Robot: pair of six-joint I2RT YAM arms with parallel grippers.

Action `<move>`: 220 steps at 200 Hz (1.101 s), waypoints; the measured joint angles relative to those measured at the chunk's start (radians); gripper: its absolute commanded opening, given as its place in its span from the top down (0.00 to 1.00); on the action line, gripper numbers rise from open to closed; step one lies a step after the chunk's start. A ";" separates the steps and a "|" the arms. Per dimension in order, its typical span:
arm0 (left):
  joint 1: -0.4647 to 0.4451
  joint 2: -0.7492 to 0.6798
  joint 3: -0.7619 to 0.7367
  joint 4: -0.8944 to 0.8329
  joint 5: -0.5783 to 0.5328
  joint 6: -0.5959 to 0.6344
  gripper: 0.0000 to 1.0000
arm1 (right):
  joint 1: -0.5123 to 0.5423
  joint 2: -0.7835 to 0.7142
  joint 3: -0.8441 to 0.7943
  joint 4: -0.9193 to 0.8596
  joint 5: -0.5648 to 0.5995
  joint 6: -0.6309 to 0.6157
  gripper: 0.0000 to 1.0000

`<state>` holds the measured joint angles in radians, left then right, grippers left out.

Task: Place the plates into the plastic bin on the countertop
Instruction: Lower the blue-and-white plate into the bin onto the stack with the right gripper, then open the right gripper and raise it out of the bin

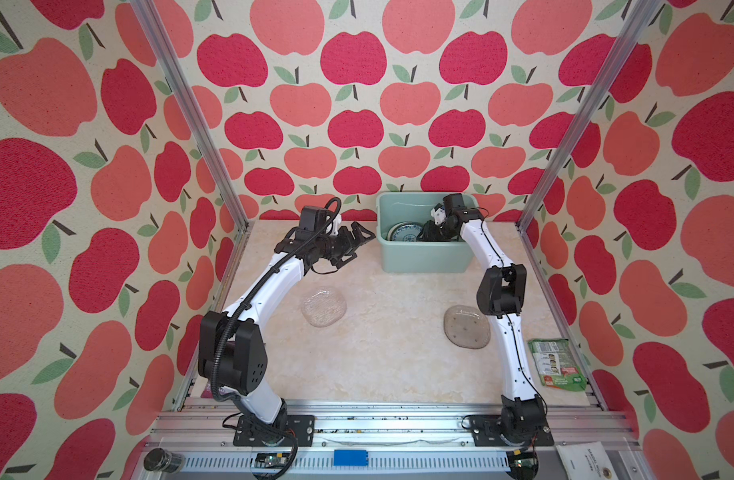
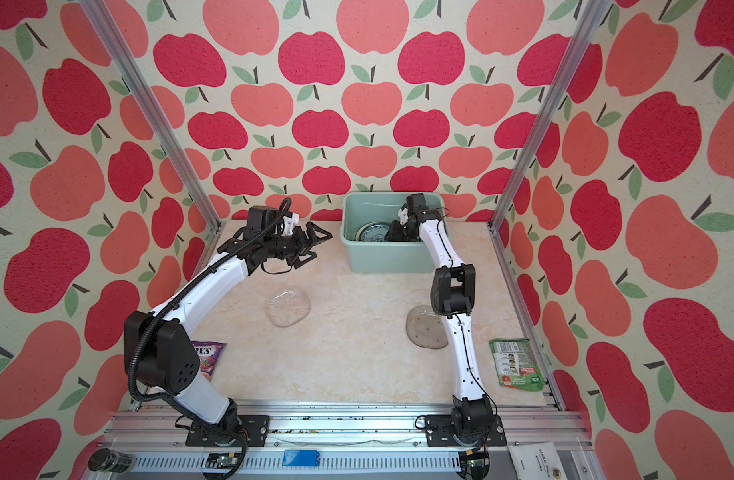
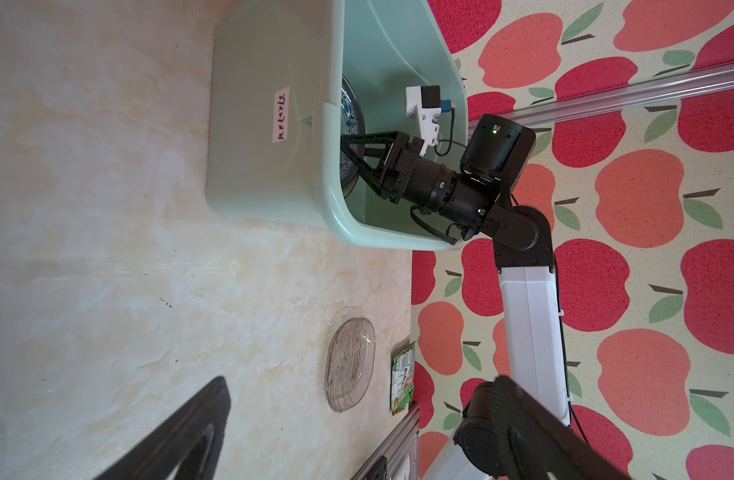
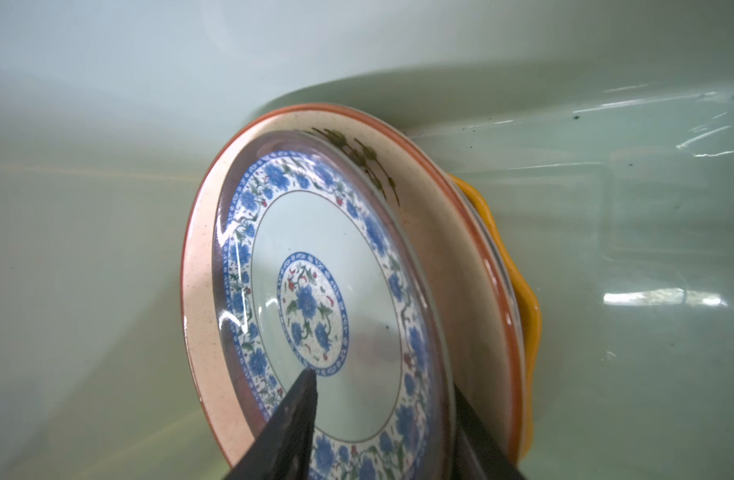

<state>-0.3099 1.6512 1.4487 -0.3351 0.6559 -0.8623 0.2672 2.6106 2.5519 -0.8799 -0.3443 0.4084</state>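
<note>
most of the job looks done. the plastic bin [image 1: 427, 257] sits at the far side of the desk [image 1: 398, 365], right of centre, against the apple-patterned wall. a stack of plates leans on edge against a wall inside it. in the right wrist view the front one is the blue patterned plate [image 4: 315, 291], nested in the cream floral plate [image 4: 448, 257], with the yellow scalloped plate [image 4: 527, 324] behind. thin rims show between those last two, packed too tight to count. a glossy, see-through band rings the blue one, and i cannot tell whether it is that plate's own rim or a clear plate laid on it.

the right end effector [image 4: 382, 382] is down in the bin. its jaws are partly parted and straddle the rim of the front plate, one finger over its face and the other past its edge. they do not look clamped on it, so i judge it is holding nothing. the left end effector [image 1: 359, 248] hangs wide open and empty above the desk, just left of the bin.

what is left: the left clear glass plate [image 1: 324, 308] and the right clear glass plate [image 1: 467, 327] lie flat on the desk, well apart, the second just beside the right arm. a green snack packet [image 1: 558, 365] and a purple packet [image 2: 209, 353] lie near the front corners and are no part of the task.
</note>
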 measured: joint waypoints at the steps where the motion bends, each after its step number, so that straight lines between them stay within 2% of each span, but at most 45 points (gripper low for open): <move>1: 0.000 0.000 0.000 0.000 0.000 0.000 0.01 | 0.000 0.000 0.000 0.000 0.000 0.000 0.49; 27: -0.001 -0.005 0.000 -0.011 0.000 0.000 0.01 | 0.006 -0.013 0.000 -0.024 0.008 -0.016 0.41; 51: -0.001 -0.028 0.000 -0.022 -0.001 -0.001 0.01 | 0.016 -0.040 -0.010 -0.061 0.028 -0.042 0.27; 110: -0.001 -0.177 0.000 -0.064 -0.020 0.018 0.01 | 0.037 -0.177 -0.013 -0.156 0.100 -0.097 0.01; 192: 0.002 -0.414 -0.004 -0.167 -0.070 0.052 0.01 | 0.072 -0.317 0.017 -0.288 0.149 -0.113 0.02; 220: -0.009 -0.480 -0.006 -0.205 -0.099 0.053 0.01 | 0.084 -0.421 0.018 -0.331 0.149 -0.121 0.03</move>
<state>-0.3191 1.1717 1.4425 -0.5400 0.5568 -0.8089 0.3508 2.1895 2.5698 -1.2110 -0.1951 0.2878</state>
